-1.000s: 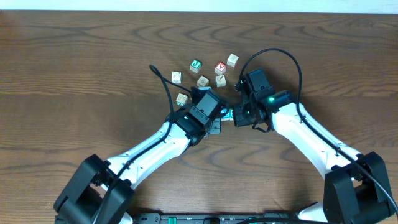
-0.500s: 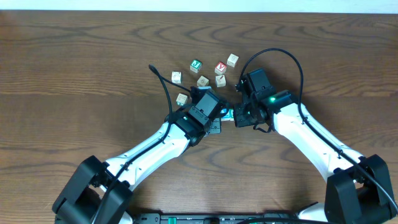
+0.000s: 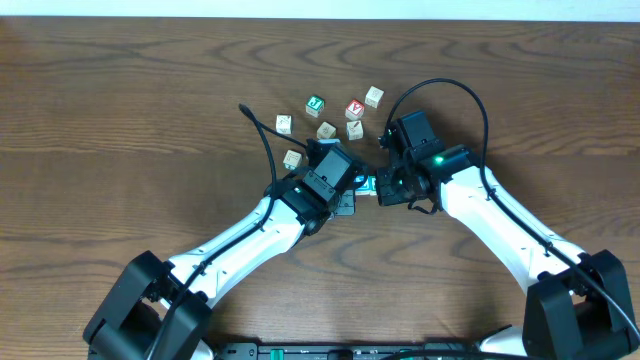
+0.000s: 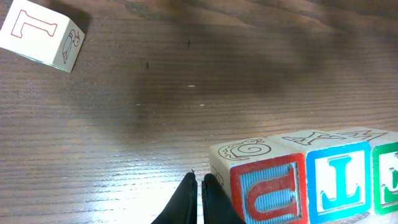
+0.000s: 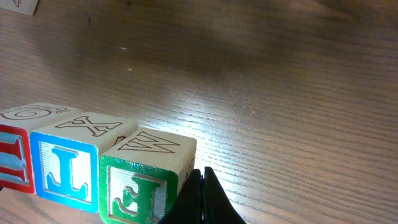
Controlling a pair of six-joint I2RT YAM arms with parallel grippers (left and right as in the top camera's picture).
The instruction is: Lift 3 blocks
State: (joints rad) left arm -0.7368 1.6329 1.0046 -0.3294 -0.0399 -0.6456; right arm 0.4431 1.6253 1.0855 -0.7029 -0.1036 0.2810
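The 3 blocks [image 4: 339, 180] line up sideways (probably touching).

Barely any change: right arm [image 3: 500, 225] and its cable loop [image 3: 470, 98] drifted slightly outward from row of three blocks [image 3: 366, 185]; left gripper stayed put.

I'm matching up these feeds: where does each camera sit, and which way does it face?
Overhead: above the table, facing straight down; both arms show, left gripper and right gripper facing each other.
Left wrist: low over the table, facing along its shut fingers to the red block.
Right wrist: low too, shut fingers beside the green block.
Shared: both wrist views show the blue block between them.
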